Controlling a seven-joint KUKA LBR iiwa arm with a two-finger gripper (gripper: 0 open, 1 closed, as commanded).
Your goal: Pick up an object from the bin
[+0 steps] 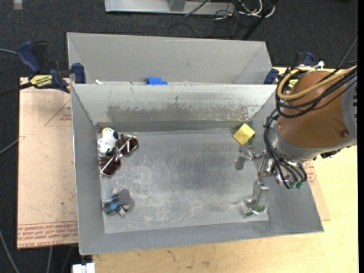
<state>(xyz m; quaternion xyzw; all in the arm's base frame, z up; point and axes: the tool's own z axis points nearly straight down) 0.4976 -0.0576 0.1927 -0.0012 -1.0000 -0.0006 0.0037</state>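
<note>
Yellow block at back right (tilted), red sunglasses and white figurine at left, blue-grey toy front-left

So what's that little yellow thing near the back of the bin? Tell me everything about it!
It's a small yellow block, roughly cube-shaped, plain, looking like foam or soft plastic. It sits turned cornerwise on the floor of the grey bin, near the far right corner, close to the foot of the back wall. Nothing lies on it. The robot's gripper hangs just in front with open fingers, not touching it.
</note>
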